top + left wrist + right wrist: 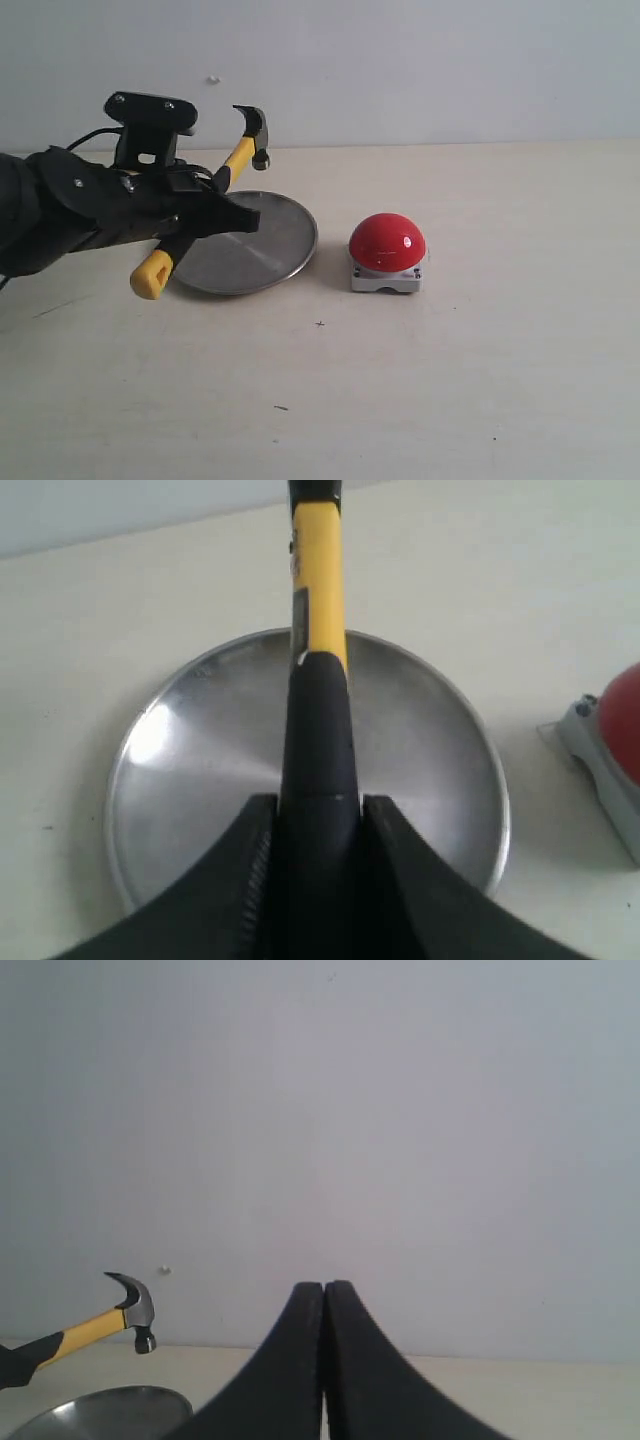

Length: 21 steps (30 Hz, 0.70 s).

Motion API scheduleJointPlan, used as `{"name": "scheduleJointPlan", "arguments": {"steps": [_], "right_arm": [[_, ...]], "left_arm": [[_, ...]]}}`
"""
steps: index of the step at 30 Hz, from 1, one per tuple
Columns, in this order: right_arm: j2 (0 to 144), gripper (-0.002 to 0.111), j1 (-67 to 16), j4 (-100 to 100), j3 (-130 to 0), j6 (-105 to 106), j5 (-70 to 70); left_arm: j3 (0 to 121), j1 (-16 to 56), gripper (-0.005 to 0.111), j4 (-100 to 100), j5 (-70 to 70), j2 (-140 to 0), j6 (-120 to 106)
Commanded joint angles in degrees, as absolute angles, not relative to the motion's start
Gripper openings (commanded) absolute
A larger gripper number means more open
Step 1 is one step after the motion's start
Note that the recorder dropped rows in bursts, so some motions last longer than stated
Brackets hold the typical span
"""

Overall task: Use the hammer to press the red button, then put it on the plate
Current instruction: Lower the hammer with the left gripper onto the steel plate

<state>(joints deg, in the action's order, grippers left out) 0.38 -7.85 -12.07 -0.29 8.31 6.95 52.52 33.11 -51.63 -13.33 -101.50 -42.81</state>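
You have one hammer (238,156), one plate (285,245), one red button (387,241), left gripper (318,815) clamped on the hammer's black sleeve above the plate, button beside the plate, right gripper (324,1290) only in your right wrist view, pressed closed, empty.

Lab-like setup: bare table (480,400), blank wall (420,60)

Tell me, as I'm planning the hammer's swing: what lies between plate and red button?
Only bare table between plate and red button, seen in the exterior view.
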Motion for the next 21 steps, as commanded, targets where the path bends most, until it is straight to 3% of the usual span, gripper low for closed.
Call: {"name": "scheduleJointPlan", "arguments": {"steps": [1, 8, 15, 21], "right_arm": [[0.0, 0.0, -7.65, -11.63, 0.0, 8.33, 6.16], [0.0, 0.0, -7.65, -11.63, 0.0, 8.33, 6.16], [0.0, 0.0, -7.65, -12.05, 0.0, 8.33, 6.27], [0.0, 0.0, -7.65, -12.05, 0.0, 8.33, 6.27]], "left_arm": [[55.64, 33.09, 0.0, -51.15, -18.87, -104.6, -38.66], [55.98, 30.76, 0.0, -29.68, -16.99, -108.0, -12.78], [55.98, 24.91, 0.0, 20.6, -18.95, -108.38, 37.73], [55.98, 24.5, 0.0, 26.77, -23.15, -112.12, 39.0]]}}
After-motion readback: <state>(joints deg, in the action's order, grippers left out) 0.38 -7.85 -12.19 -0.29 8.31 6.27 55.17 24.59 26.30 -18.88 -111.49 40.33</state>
